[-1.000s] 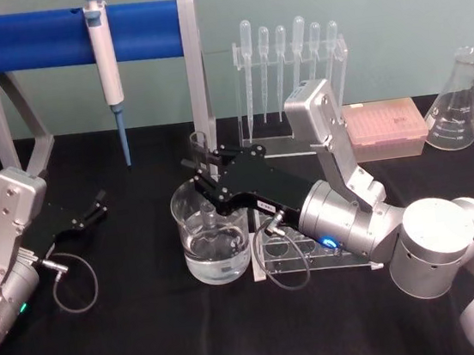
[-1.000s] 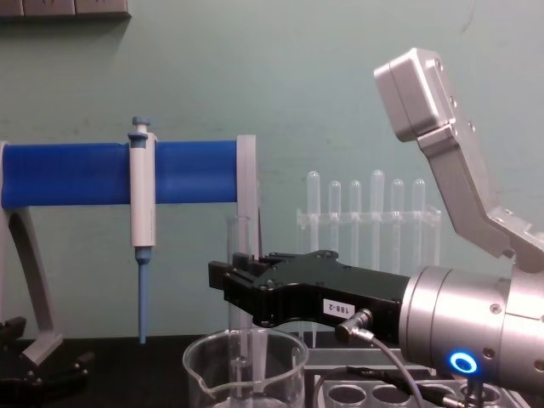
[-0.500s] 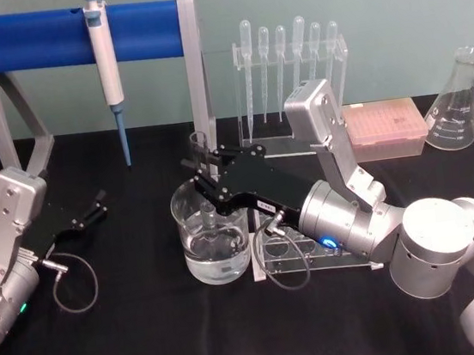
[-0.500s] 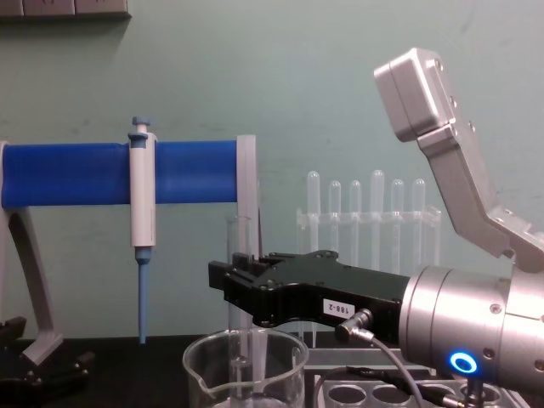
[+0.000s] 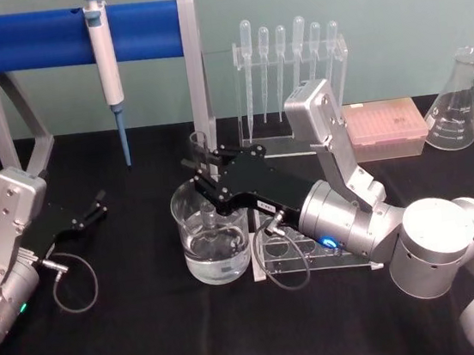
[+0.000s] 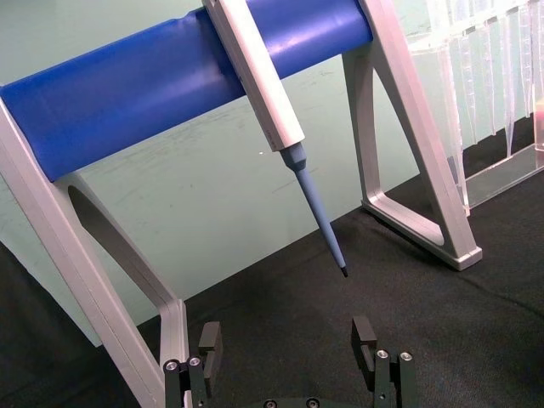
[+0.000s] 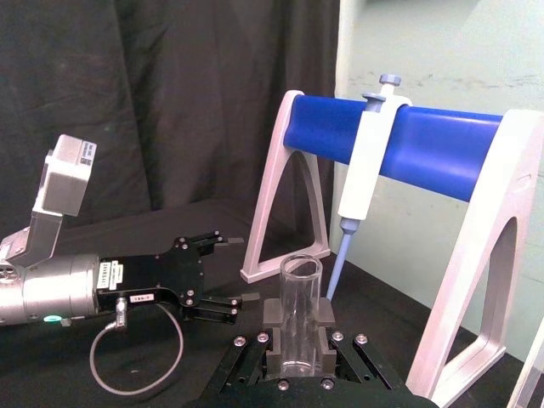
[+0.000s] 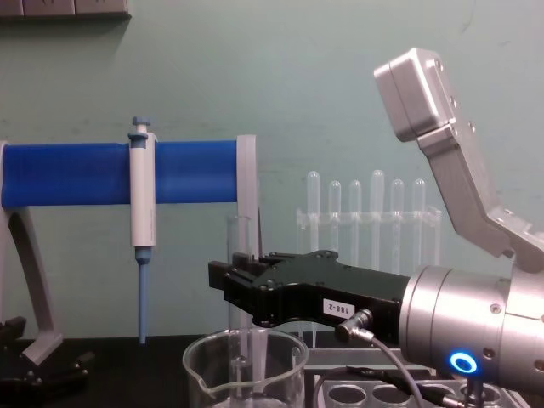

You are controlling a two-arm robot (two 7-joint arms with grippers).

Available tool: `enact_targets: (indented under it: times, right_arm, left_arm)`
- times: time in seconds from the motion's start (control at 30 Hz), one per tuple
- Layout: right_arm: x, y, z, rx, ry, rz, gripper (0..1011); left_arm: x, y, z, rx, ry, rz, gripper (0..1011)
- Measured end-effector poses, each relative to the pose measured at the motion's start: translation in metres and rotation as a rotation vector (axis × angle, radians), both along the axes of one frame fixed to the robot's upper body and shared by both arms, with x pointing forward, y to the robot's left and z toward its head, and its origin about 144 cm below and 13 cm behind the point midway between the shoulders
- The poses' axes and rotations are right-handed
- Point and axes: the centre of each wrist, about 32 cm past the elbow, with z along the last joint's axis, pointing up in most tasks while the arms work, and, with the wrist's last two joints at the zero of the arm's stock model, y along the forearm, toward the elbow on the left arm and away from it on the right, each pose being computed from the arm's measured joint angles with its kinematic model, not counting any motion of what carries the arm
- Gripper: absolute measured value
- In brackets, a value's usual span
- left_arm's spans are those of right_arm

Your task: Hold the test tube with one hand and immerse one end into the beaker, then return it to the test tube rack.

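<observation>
Right gripper [image 5: 204, 177] grips test tube [image 5: 200, 147] in beaker [image 5: 216, 249]; pipettor [image 5: 105, 64] behind.

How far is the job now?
Done: the right gripper grips the tube, out of the rack. In hand: the tube's lower end stands inside the beaker, seemingly at the water. Left: putting the tube back in the rack. The left gripper rests open on the left.

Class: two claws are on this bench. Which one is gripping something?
The right claw, shut on the upright test tube whose lower end is in the beaker. The left claw rests open and empty near the pipettor stand.
</observation>
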Motion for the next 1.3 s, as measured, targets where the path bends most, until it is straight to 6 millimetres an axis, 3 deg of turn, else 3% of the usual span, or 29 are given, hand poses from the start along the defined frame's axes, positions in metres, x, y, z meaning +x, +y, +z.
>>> enact_targets:
  times: [1.3]
  right_arm:
    - [0.0, 0.0, 0.0, 0.0, 0.0, 0.0, 234]
  left_arm:
    - [0.0, 0.0, 0.0, 0.0, 0.0, 0.0, 1000]
